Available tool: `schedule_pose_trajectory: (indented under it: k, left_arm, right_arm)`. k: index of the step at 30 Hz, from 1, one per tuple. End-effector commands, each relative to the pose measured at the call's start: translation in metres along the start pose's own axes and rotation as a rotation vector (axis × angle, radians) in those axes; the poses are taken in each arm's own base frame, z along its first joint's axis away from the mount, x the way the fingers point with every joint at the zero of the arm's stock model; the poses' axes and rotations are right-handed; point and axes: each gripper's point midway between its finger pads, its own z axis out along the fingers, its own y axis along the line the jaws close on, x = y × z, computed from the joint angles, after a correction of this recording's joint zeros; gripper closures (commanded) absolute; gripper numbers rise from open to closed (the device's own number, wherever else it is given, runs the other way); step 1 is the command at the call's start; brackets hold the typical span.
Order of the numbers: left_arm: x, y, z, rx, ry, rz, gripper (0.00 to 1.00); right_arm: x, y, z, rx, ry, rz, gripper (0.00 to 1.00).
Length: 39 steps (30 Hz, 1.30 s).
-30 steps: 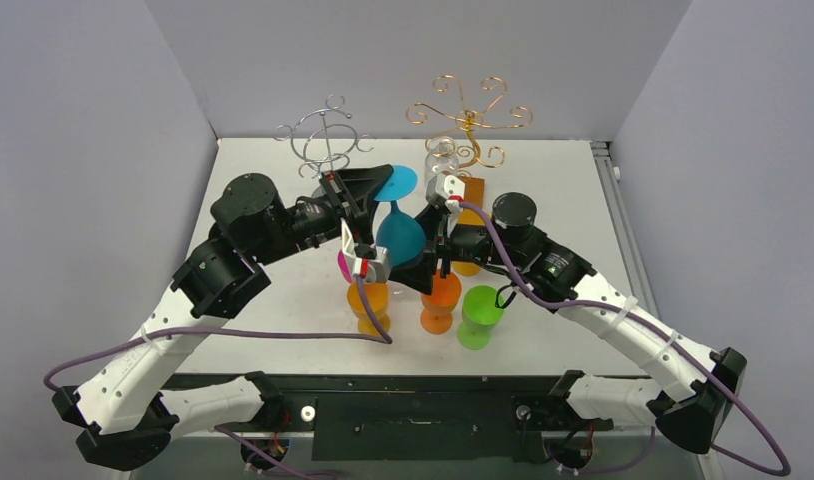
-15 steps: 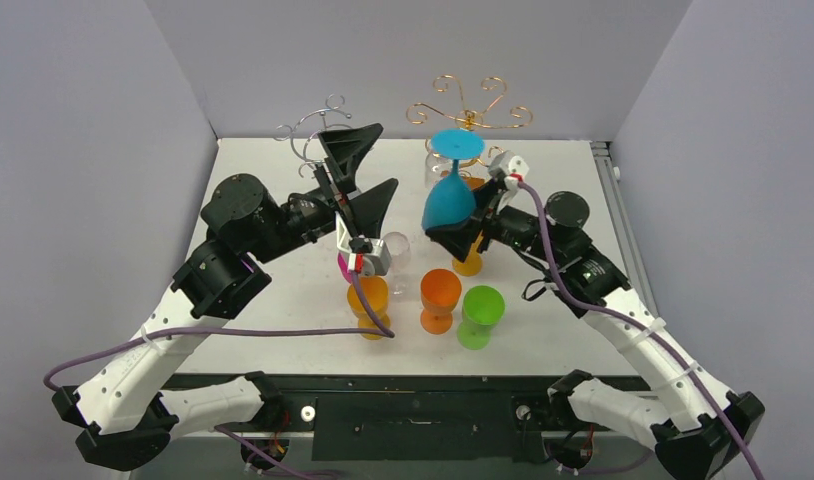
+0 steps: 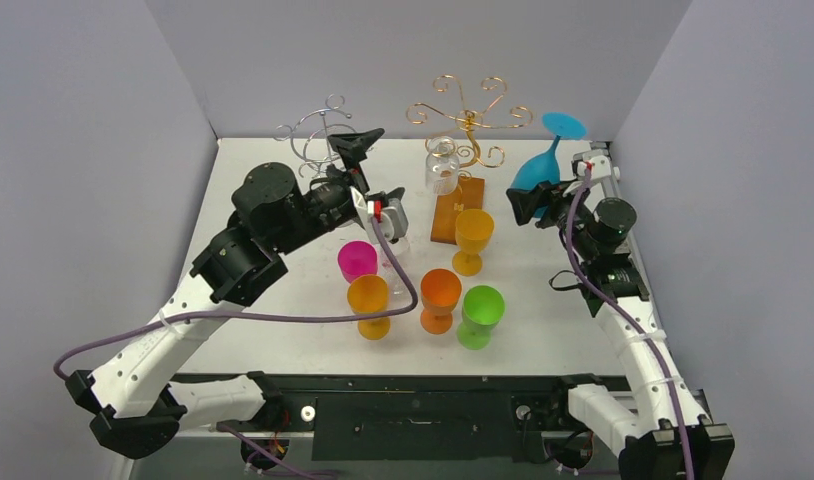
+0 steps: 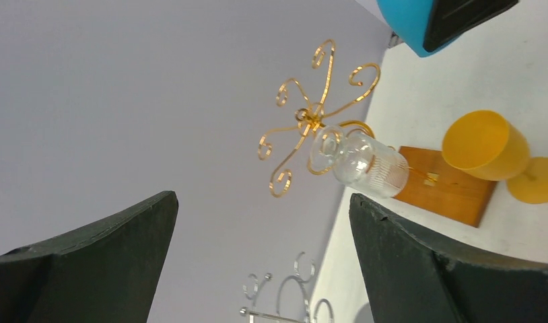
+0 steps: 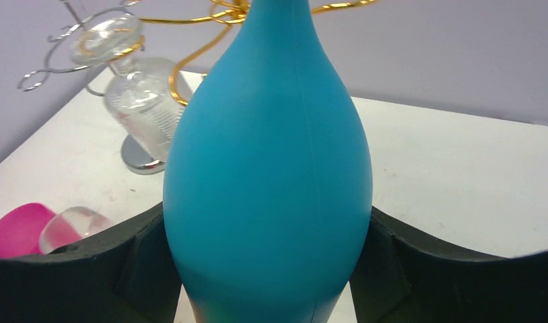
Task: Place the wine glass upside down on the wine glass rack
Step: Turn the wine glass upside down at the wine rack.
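The blue wine glass [image 3: 536,170] hangs upside down in the air at the back right, foot up and tilted toward the right wall. My right gripper [image 3: 529,203] is shut on its bowl; in the right wrist view the blue bowl [image 5: 271,168] fills the space between both black fingers [image 5: 123,262]. The gold wine glass rack [image 3: 470,115] stands at the back centre, left of the blue glass, with a clear glass [image 3: 442,165] hanging upside down on it. My left gripper [image 3: 368,170] stands open and empty near the silver rack [image 3: 321,135]; its wrist view shows the gold rack [image 4: 312,121] beyond wide-apart fingers [image 4: 446,262].
On the table stand a yellow glass [image 3: 473,235], a pink one [image 3: 356,260], an amber one [image 3: 369,300], an orange one [image 3: 440,295], a green one [image 3: 480,312] and a clear one [image 3: 395,250]. The gold rack's wooden base [image 3: 456,208] lies behind the yellow glass.
My left gripper opened and let go of the blue glass. The right arm carried the glass from the centre to the back right.
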Motion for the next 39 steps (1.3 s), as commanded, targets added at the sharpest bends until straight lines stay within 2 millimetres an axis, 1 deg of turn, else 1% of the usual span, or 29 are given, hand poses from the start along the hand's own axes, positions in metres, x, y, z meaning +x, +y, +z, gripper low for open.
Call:
schedule_pose_trajectory:
  k: [1,2,3,8,11,13,16,19,26,39]
  left_arm:
    - [0.009,-0.002,-0.001,-0.014,0.073,-0.234,0.03]
    - [0.010,-0.004,-0.001,-0.008,0.082,-0.261,0.00]
    - [0.012,-0.007,-0.002,-0.003,0.091,-0.289,0.02]
    - [0.015,-0.011,-0.005,0.009,0.111,-0.347,0.03]
    - [0.014,-0.010,-0.006,0.008,0.111,-0.369,0.03]
    - [0.014,-0.010,-0.006,0.010,0.110,-0.377,0.03]
    - [0.014,-0.009,-0.006,0.004,0.110,-0.380,0.03]
    - [0.014,-0.007,-0.005,-0.001,0.110,-0.380,0.03]
    - [0.014,-0.007,-0.004,-0.002,0.110,-0.382,0.03]
    - [0.014,-0.006,-0.002,-0.003,0.110,-0.381,0.03]
  right_arm:
    - [-0.015,-0.025,0.017,0.068,-0.034,-0.071,0.47]
    - [-0.011,-0.030,0.022,0.082,-0.020,-0.082,0.48]
    - [-0.007,-0.035,0.026,0.091,-0.012,-0.092,0.48]
    - [0.011,-0.048,0.048,0.097,0.057,-0.125,0.47]
    - [0.013,-0.047,0.057,0.081,0.058,-0.175,0.46]
    - [0.016,-0.043,0.063,0.065,0.065,-0.213,0.45]
    - [0.026,-0.038,0.073,0.056,0.116,-0.284,0.45]
    - [0.036,-0.033,0.082,0.022,0.143,-0.313,0.45]
    - [0.049,-0.028,0.089,-0.029,0.159,-0.363,0.45]
    - [0.070,-0.020,0.088,-0.084,0.189,-0.394,0.45]
